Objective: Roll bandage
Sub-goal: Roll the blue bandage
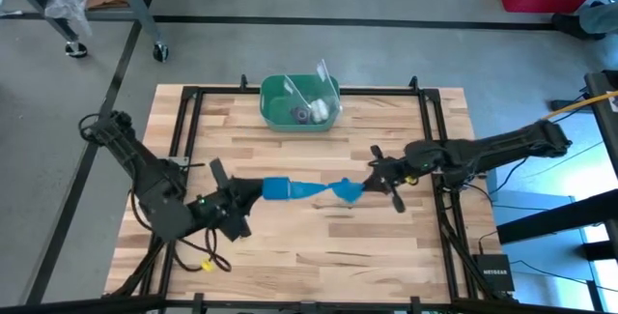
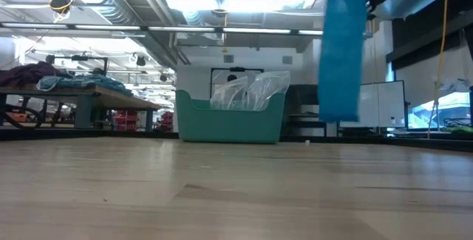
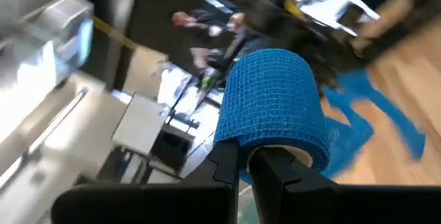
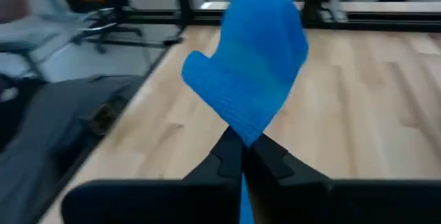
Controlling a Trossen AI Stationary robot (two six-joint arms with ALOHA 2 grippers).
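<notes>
The bandage is partly wound into a bright blue roll, and its loose strip runs toward the table's right. My left gripper is shut on the roll at mid-table. My right gripper is shut on the strip's crumpled far end. Seen from the low view, the bandage hangs clear above the wood. The roll fills the left wrist view, and a blue flap fills the right wrist view. My left gripper pinches the roll's near end between its two fingers, coming level from the table's left. The roll juts out past the fingertips, lifted clear of the table. My right gripper pinches the strip's free end between its shut fingers, coming from the table's right and slanting slightly down. A wide flap of strip stands out past the fingertips, off the table.
A green bin with clear plastic bags in it stands at the table's far middle. Black frame rails run along the table's left and right sides. Bare wood lies under and in front of the bandage.
</notes>
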